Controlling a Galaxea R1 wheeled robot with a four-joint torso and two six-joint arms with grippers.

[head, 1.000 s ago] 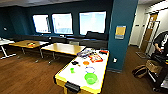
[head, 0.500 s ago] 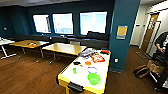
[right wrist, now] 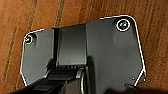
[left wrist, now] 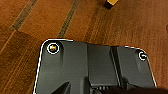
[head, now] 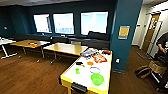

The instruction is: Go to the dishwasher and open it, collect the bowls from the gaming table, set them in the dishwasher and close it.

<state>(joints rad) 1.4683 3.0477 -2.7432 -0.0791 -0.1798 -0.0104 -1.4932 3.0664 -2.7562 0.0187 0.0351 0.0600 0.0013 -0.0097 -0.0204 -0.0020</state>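
Head view: nearest, the gaming table (head: 82, 79), white-topped with a yellow edge, runs away from the camera in the lower middle of the room. Three bowls sit on its near half: the lime green bowl (head: 97, 78) closest, the pale bowl with a blue rim (head: 95, 70) just beyond it, and the orange bowl (head: 90, 63) a little farther on. A small green piece (head: 77, 71) stands to their left, and colourful game boxes (head: 99, 58) lie toward the far end. Behind the table stand two plain wooden tables (head: 66, 48), with part of a white table (head: 5, 42) at the left edge. A teal pillar (head: 125, 35) rises to the right, and a person (head: 162, 46) shows at the right edge beside a cardboard box (head: 157, 67). Three bright windows (head: 63, 23) line the far dark wall. In both wrist views the dark plate hangs over brown wood-patterned floor (left wrist: 30, 27), and whether either gripper is open or closed cannot be told.
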